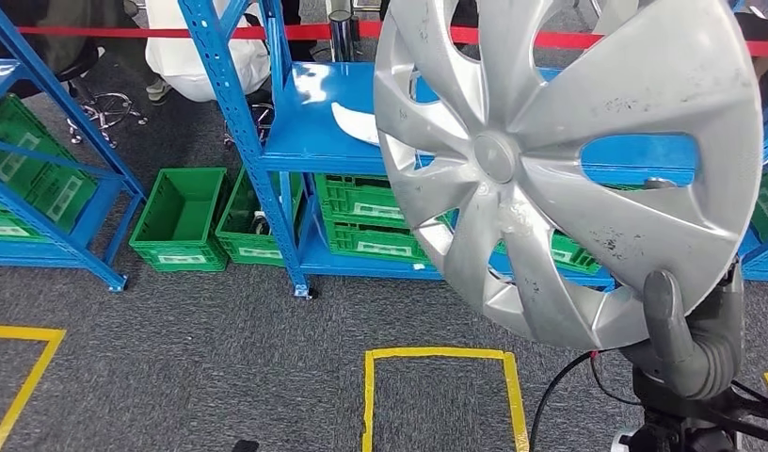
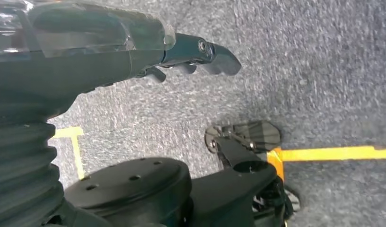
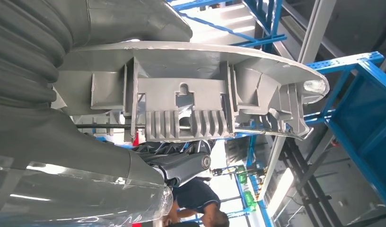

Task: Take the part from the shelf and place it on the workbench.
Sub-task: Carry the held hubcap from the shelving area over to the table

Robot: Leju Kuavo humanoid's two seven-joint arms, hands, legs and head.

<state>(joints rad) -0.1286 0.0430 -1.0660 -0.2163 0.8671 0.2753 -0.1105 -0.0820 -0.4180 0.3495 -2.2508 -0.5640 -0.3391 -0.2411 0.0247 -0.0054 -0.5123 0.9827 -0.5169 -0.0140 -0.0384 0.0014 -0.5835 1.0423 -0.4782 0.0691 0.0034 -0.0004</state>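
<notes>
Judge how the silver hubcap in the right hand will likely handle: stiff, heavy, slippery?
The hubcap looks like thin ribbed plastic, so probably light and fairly stiff. The right hand grips only its lower rim, so the wide disc may swing or tip. Its smooth face could slip.

Right robot hand raised with a grip, left robot hand hanging.
The right robot hand (image 1: 693, 339) is lifted at the lower right, grey thumb upright in front of the silver wheel cover (image 1: 568, 160) it grips. The left robot hand (image 2: 134, 52) points down at the floor, dark fingers (image 2: 219, 59) loosely curled, holding nothing.
</notes>
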